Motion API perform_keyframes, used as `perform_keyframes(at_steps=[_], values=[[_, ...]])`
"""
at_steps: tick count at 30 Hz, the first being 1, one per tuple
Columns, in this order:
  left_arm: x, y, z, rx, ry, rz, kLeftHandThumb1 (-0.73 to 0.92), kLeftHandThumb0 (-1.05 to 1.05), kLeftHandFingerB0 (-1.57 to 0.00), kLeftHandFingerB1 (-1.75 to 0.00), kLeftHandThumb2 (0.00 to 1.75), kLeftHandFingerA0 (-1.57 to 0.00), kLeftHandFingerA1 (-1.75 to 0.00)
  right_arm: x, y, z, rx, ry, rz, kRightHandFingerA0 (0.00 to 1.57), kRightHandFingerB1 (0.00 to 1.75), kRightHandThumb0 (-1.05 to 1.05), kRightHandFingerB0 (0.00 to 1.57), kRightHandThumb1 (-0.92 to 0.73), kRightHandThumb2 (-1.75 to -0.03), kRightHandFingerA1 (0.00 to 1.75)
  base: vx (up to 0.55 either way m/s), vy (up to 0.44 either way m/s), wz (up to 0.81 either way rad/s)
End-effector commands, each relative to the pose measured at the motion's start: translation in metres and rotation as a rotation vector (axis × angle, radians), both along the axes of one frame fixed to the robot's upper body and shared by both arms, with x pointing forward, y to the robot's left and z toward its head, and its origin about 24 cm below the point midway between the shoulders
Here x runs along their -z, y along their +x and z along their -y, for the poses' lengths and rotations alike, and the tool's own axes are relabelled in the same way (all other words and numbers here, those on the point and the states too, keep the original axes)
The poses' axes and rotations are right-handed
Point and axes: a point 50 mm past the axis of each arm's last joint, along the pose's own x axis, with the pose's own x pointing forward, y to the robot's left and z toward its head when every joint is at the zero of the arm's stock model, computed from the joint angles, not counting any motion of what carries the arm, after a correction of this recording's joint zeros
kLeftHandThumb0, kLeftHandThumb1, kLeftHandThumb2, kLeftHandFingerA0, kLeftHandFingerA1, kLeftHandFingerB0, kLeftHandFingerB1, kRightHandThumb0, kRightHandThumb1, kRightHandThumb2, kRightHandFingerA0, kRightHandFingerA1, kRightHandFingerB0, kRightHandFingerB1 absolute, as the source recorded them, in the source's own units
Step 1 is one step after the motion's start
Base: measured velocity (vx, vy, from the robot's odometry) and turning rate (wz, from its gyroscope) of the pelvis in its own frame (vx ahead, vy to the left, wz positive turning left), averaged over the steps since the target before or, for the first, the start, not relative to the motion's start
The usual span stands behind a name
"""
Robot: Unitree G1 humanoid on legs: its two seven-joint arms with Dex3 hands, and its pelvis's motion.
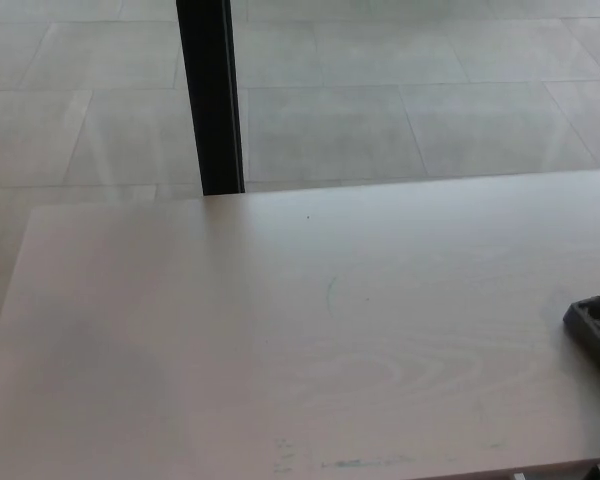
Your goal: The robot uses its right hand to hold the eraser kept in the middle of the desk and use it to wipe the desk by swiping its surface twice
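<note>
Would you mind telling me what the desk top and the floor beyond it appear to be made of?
The desk looks like pale wood or wood-look laminate with a matte finish: faint curved grain lines show, and there is little glare. The floor seems to be large grey stone or ceramic tiles, judging by straight grout lines and a soft sheen. Neither material is certain from this view.

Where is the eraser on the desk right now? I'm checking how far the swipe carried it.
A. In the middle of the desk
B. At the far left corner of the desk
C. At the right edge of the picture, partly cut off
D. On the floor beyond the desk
C: the dark eraser lies on the desk at the picture's right edge, cut off by it, with the desk's middle bare.
</note>
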Motion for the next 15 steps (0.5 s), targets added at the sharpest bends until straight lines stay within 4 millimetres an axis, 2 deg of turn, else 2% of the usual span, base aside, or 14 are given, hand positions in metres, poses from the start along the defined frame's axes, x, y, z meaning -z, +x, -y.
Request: perform_keyframes(at_steps=[1,2,3,4,6,7,8,9,10,11,12,13,15], values=[[-0.003,0.0,-0.003,-0.008,0.008,-0.004,0.39,-0.49,-0.42,-0.67,0.88,-0.59,-0.86,0.017,-0.004,-0.008,-0.027,0.132,-0.07,0.87,1.56,-0.34,0.72,-0.7,-0.85,1.75,0.0,0.0,0.0],[-0.002,0.0,-0.003,-0.009,0.006,-0.004,0.57,-0.5,-0.47,-0.66,0.57,-0.5,-0.95,0.013,-0.002,-0.01,-0.045,0.17,-0.07,0.86,1.4,-0.31,0.7,-0.76,-0.81,1.75,0.0,0.0,0.0],[-0.002,-0.001,-0.003,-0.011,0.001,-0.001,0.4,-0.51,-0.4,-0.66,0.89,-0.53,-0.82,0.007,0.003,-0.013,-0.071,0.224,-0.071,0.81,1.02,-0.33,0.73,-0.81,-0.66,1.72,0.0,0.0,0.0],[-0.002,-0.001,-0.003,-0.001,0.009,-0.01,0.41,-0.53,-0.39,-0.65,0.9,-0.56,-0.83,0.002,0.006,-0.014,-0.081,0.243,-0.073,0.81,0.78,-0.32,0.7,-0.8,-0.68,1.69,0.0,0.0,0.0],[-0.002,-0.001,-0.003,0.003,0.019,-0.021,0.41,-0.53,-0.39,-0.65,0.9,-0.56,-0.83,-0.001,0.008,-0.015,-0.097,0.268,-0.075,0.81,0.78,-0.32,0.7,-0.8,-0.68,1.69,0.0,0.0,0.0],[-0.002,-0.001,-0.003,0.001,0.017,-0.018,0.42,-0.55,-0.4,-0.66,0.9,-0.56,-0.84,-0.007,0.01,-0.015,-0.111,0.269,-0.069,0.8,0.47,-0.42,0.63,-0.79,-0.64,1.32,0.0,0.0,0.0],[-0.002,-0.001,-0.003,-0.003,0.014,-0.013,0.42,-0.55,-0.4,-0.66,0.9,-0.56,-0.84,-0.015,0.012,-0.014,-0.132,0.27,-0.06,0.8,0.47,-0.42,0.63,-0.79,-0.64,1.32,0.0,0.0,0.0],[-0.002,-0.001,-0.002,-0.001,0.016,-0.007,0.4,-0.51,-0.41,-0.66,0.88,-0.54,-0.82,-0.025,0.015,-0.01,-0.138,0.301,-0.037,0.76,0.36,-0.49,0.45,-0.72,-0.62,0.8,0.0,0.0,0.0],[-0.002,-0.002,-0.002,-0.003,0.014,0.003,0.4,-0.51,-0.41,-0.66,0.88,-0.54,-0.82,-0.03,0.015,-0.008,-0.143,0.313,-0.024,0.76,0.36,-0.49,0.45,-0.72,-0.62,0.8,0.0,0.0,0.0],[0.0,-0.003,-0.003,-0.023,0.001,0.006,0.39,-0.49,-0.4,-0.66,0.88,-0.53,-0.81,-0.036,0.018,-0.004,-0.133,0.348,-0.021,0.7,0.32,-0.51,0.33,-0.69,-0.61,0.58,0.0,0.0,0.0],[-0.001,-0.003,-0.003,-0.015,-0.001,0.011,0.39,-0.48,-0.45,-0.69,0.88,-0.56,-0.84,-0.043,0.019,0.0,-0.131,0.323,0.009,0.66,0.31,-0.57,0.27,-0.68,-0.6,0.5,0.0,0.0,0.0],[-0.001,-0.003,-0.002,-0.018,-0.005,0.008,0.38,-0.49,-0.41,-0.67,0.87,-0.57,-0.85,-0.058,0.02,0.01,-0.114,0.286,0.036,0.39,0.39,-0.85,0.11,-0.59,-0.92,0.54,0.0,0.0,0.0],[-0.001,-0.003,-0.003,-0.022,-0.013,0.011,0.38,-0.48,-0.4,-0.66,0.87,-0.55,-0.84,-0.073,0.02,0.019,-0.115,0.299,0.06,0.36,0.35,-0.82,0.1,-0.56,-0.95,0.57,0.0,0.0,0.0]])
